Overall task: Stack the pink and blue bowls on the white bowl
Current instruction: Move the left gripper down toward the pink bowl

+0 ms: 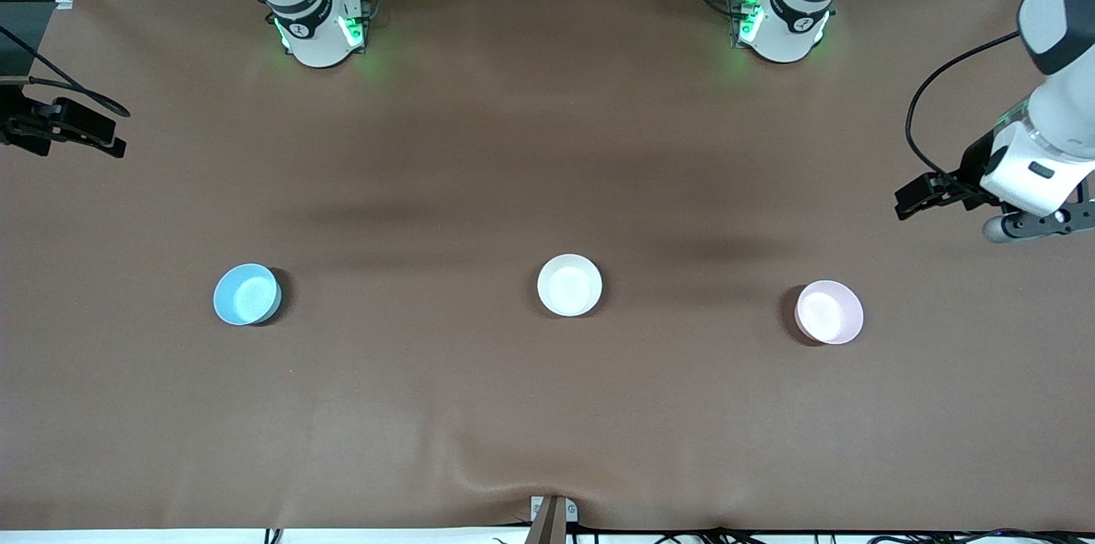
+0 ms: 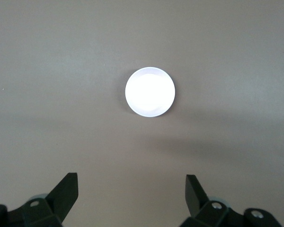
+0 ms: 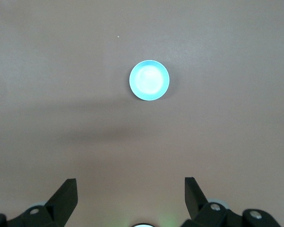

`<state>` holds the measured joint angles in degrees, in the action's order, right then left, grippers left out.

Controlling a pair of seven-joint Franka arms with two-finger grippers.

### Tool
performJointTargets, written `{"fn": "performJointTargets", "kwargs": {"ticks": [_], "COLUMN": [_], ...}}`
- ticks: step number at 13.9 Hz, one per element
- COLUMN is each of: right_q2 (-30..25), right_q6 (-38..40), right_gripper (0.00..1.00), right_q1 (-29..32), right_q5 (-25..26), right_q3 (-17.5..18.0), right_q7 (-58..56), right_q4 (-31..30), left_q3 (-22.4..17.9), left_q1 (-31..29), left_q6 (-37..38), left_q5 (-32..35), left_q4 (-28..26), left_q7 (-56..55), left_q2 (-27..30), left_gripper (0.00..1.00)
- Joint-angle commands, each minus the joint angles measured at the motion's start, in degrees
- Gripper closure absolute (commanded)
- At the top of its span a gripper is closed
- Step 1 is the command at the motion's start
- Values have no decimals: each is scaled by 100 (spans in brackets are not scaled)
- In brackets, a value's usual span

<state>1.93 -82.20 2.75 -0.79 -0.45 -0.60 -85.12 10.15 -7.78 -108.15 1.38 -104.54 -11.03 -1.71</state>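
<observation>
Three bowls sat in a row on the brown surface (image 1: 547, 142), well apart: the blue bowl (image 1: 246, 294) toward the right arm's end, the white bowl (image 1: 570, 285) between the others, and the pink bowl (image 1: 828, 312) toward the left arm's end. That spacing likely served the task, each colored bowl lying on the side of the arm best placed to fetch it, with the white one as the shared base. Nothing was stacked yet.

The left hand (image 2: 131, 193) hung high over the surface with its fingers spread wide and empty; the bowl below and ahead of it looked washed out to near white in its wrist view, though by position it was probably the pink one. The right hand (image 3: 130, 193) was likewise released and empty, the blue bowl below and ahead of it. In the front view both hands sat at the frame's edges, the right one largely cut off.
</observation>
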Motion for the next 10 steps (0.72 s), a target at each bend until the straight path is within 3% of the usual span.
{"fn": "performJointTargets", "kwargs": {"ticks": [1,10], "right_q2": [-9,-9], "right_q6": [28,37], "right_gripper": [0,0], "right_q1": [-46,-46], "right_q5": [-18,-9], "right_q3": [-25,-25], "right_q7": [-55,-55], "right_q4": [13,13], "left_q3": [49,40], "left_q1": [-57,-66], "left_q6": [-417,-1524], "left_q5": [2,2], "left_q4": [-373,-1067], "left_q7": [83,84], "left_q2": [163,-4], "left_gripper": [0,0]}}
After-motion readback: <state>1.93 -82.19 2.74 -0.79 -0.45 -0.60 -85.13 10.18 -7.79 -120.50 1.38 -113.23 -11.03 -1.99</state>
